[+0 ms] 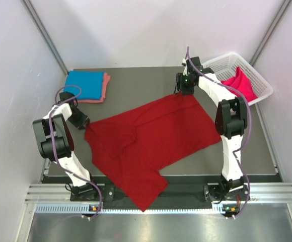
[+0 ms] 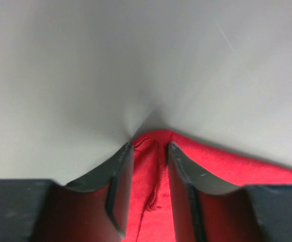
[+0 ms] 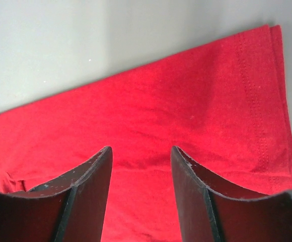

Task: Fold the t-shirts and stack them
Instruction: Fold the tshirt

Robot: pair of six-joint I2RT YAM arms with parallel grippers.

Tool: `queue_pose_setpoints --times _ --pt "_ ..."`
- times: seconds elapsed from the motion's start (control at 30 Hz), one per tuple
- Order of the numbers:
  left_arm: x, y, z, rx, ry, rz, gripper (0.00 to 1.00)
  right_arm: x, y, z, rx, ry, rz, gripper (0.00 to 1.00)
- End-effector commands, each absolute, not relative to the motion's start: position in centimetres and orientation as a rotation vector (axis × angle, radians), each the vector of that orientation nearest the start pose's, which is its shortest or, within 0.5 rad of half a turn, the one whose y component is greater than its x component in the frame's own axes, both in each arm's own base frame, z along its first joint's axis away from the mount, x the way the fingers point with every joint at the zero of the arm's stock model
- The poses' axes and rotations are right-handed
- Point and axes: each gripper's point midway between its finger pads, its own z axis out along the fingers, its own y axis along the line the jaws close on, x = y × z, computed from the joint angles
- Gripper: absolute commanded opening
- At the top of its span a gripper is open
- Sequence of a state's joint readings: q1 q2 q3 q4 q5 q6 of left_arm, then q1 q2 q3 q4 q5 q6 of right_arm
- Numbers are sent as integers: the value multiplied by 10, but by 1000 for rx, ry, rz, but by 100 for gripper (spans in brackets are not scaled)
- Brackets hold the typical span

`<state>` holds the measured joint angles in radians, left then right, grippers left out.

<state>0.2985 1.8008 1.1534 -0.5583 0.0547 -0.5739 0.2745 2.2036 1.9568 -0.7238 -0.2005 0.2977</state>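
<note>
Cloth lies spread for folding: the dark red shirt (image 1: 151, 136) covers the middle of the table (image 1: 136, 80), one end hanging over the near edge. The left gripper (image 2: 150, 146) straddles a raised pucker at the shirt's left edge, fingers closing; whether it pinches cannot be told. The right gripper (image 3: 141, 148) hovers half open over the far right corner, holding nothing. Both probably want corners to pull. The blue shirt (image 1: 83, 84) sits far left and the basket (image 1: 262, 83) far right, with bare table between them.
</note>
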Motion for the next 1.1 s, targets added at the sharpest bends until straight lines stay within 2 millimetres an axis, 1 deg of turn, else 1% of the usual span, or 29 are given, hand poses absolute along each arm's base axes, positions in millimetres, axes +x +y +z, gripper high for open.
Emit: queue_pose_setpoints --times 0.0,0.1,0.13,0.17,0.2,0.27,0.33,0.37,0.43,0.47,0.5,0.6,0.7,0.77,0.83,0.93,0.97,1.07 --pt "374 86 25 -1151 2505 -130 33 527 180 117 -16 2507 481 51" --pt "372 86 22 -1147 2521 -116 33 537 174 120 5 2484 473 51" --pt "371 86 22 -1145 2525 -119 36 541 169 117 16 2486 464 51" --pt "371 85 23 -1127 2527 -121 38 545 165 118 25 2477 462 51" --pt "371 83 26 -1109 2525 -145 38 547 160 115 35 2482 457 51" --pt "371 83 30 -1091 2518 -143 38 550 155 115 50 2476 454 51" --pt "370 86 37 -1080 2514 -121 41 552 149 114 66 2478 454 51" --pt "372 88 44 -1062 2502 -116 43 553 148 114 69 2478 454 51" --pt "373 90 53 -1039 2486 -102 48 553 148 115 70 2473 460 51" --pt "374 93 62 -1014 2467 -88 52 553 148 116 71 2472 463 51" --pt "376 95 66 -999 2457 -76 55 553 150 118 69 2468 469 51" --pt "386 99 76 -890 2447 -72 57 553 151 120 71 2463 487 51" --pt "400 95 78 -777 2487 -140 54 553 152 120 67 2463 493 51" --pt "405 89 76 -708 2504 -187 52 552 152 120 57 2464 492 51" --pt "405 86 70 -656 2526 -217 50 552 153 120 55 2463 496 51" --pt "400 80 62 -616 2552 -246 50 553 151 121 51 2457 497 51" --pt "396 78 57 -599 2570 -250 50 553 151 122 51 2456 497 51" --pt "387 79 49 -589 2597 -224 50 554 150 122 57 2453 508 51"
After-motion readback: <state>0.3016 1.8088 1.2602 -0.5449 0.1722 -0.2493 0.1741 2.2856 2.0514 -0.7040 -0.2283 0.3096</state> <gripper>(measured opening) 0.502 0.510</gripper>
